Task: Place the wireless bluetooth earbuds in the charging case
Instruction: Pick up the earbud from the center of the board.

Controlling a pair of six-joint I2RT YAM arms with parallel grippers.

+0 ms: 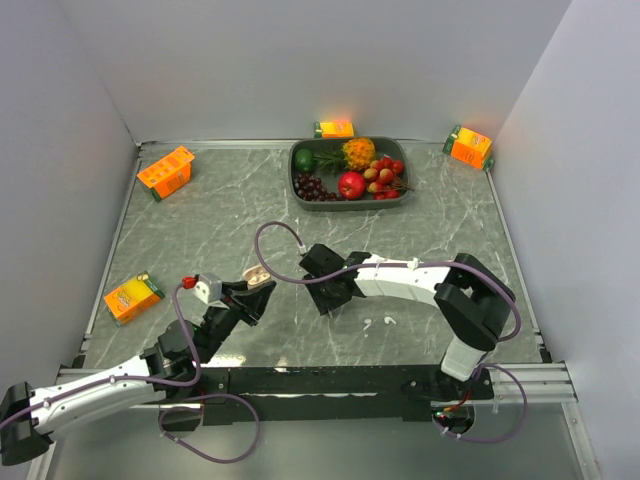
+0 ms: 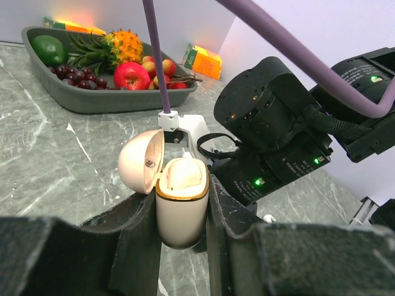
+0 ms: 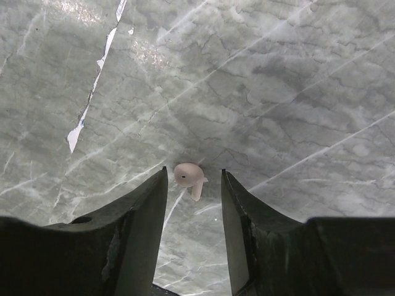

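Observation:
My left gripper [image 1: 252, 284] is shut on the cream-beige charging case [image 1: 257, 272] and holds it upright above the table. In the left wrist view the case [image 2: 181, 213] sits between the fingers [image 2: 133, 237] with its lid [image 2: 142, 160] swung open to the left. My right gripper [image 1: 332, 300] is open and points down at the table just right of the case. In the right wrist view one beige-pink earbud [image 3: 188, 174] lies on the marble between its open fingertips, untouched. Two small earbuds [image 1: 368, 323] [image 1: 388, 321] lie on the table near the right arm.
A grey tray of fruit [image 1: 300, 172] stands at the back centre. Orange juice cartons sit at the back left [image 1: 166, 171], near left [image 1: 132, 297], behind the tray [image 1: 335, 128] and at the back right [image 1: 469, 147]. Purple cables loop over both arms.

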